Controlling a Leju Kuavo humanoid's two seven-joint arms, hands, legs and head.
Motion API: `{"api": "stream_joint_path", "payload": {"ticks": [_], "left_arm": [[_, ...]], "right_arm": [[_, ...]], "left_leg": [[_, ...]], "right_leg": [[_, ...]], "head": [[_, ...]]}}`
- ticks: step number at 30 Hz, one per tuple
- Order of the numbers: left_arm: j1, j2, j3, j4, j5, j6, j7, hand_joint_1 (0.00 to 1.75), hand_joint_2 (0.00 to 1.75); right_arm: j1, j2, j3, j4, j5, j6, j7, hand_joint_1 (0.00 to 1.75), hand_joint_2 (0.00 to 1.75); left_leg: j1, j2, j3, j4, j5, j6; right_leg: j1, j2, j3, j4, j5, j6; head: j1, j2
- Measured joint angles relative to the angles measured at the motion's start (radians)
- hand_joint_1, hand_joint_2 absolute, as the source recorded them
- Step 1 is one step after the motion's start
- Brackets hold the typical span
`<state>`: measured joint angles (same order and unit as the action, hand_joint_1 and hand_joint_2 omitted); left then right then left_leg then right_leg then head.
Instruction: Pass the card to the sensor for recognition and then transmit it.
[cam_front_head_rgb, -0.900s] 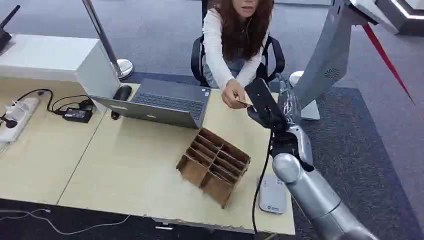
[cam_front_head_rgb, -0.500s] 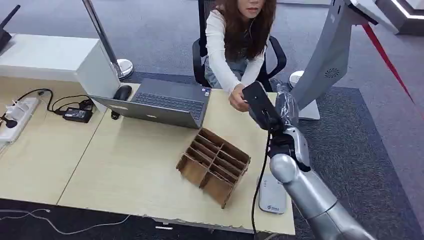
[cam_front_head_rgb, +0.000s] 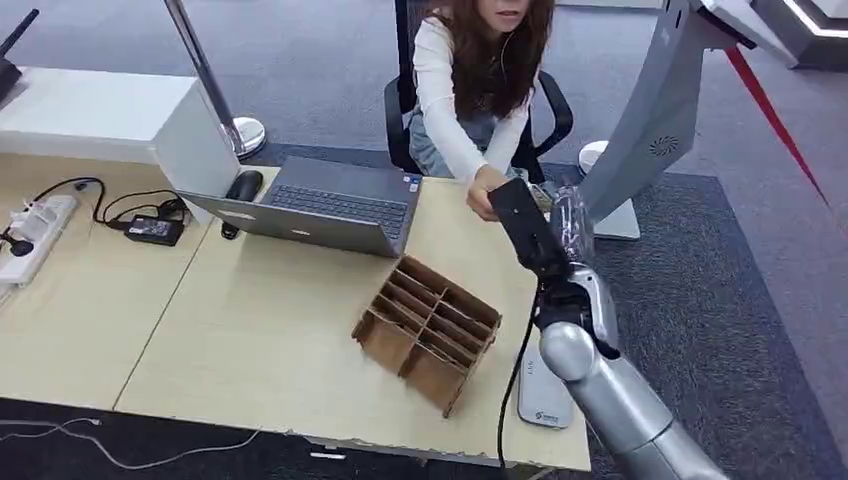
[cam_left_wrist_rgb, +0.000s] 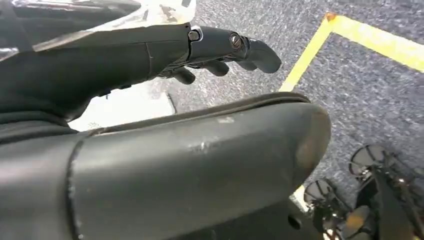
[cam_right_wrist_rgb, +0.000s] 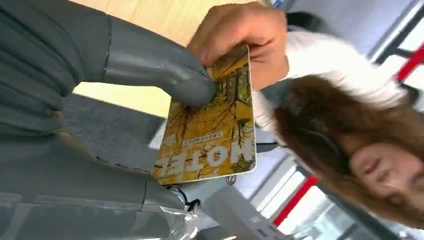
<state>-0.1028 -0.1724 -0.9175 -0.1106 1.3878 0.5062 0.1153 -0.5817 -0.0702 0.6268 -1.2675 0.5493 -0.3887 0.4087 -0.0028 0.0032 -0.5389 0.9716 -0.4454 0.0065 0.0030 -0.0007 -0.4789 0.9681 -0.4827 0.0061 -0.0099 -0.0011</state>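
A yellow card (cam_right_wrist_rgb: 215, 130) printed with autumn trees and white letters lies between my right hand's thumb (cam_right_wrist_rgb: 165, 75) and the fingers under it. A person's hand (cam_right_wrist_rgb: 240, 35) still pinches its far end. In the head view my right hand (cam_front_head_rgb: 545, 225) reaches over the table's far right edge and meets the person's hand (cam_front_head_rgb: 487, 193); the card is hidden there. The white sensor pad (cam_front_head_rgb: 545, 388) lies on the table beside my right forearm. My left hand (cam_left_wrist_rgb: 165, 55) hangs over the grey carpet, fingers stretched out and holding nothing.
A cardboard divider box (cam_front_head_rgb: 428, 330) stands mid-table, left of my right arm. A laptop (cam_front_head_rgb: 320, 205), a mouse (cam_front_head_rgb: 244, 185) and a power strip (cam_front_head_rgb: 35, 235) with cables lie further left. The person sits on a chair behind the wooden table (cam_front_head_rgb: 250, 330). A grey kiosk (cam_front_head_rgb: 650, 120) stands at right.
The person's hand has brought the card to my right hand, and my thumb now presses on it. My right arm has drawn slightly back from the person.
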Motion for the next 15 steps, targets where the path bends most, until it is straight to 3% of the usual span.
{"api": "stream_joint_path", "payload": {"ticks": [9, 15], "left_arm": [[0.01, -0.006, 0.065, 0.0, 0.013, 0.009, -0.111, 0.0, 0.0], [0.015, -0.008, 0.093, 0.0, 0.013, 0.045, -0.115, 0.0, 0.0]], "right_arm": [[0.205, 0.006, 0.002, -0.273, -0.031, 0.002, -0.187, 1.75, 1.75], [0.376, -0.01, -0.01, -0.466, -0.002, -0.032, -0.268, 1.75, 1.75]], "left_leg": [[0.001, 0.0, 0.0, 0.0, -0.001, 0.0], [0.001, 0.0, 0.001, 0.0, -0.001, 0.0]], "right_leg": [[0.001, 0.0, -0.001, 0.0, -0.001, -0.001], [0.001, 0.0, -0.001, -0.001, -0.001, -0.001]], "head": [[0.0, 0.0], [0.001, 0.0]]}}
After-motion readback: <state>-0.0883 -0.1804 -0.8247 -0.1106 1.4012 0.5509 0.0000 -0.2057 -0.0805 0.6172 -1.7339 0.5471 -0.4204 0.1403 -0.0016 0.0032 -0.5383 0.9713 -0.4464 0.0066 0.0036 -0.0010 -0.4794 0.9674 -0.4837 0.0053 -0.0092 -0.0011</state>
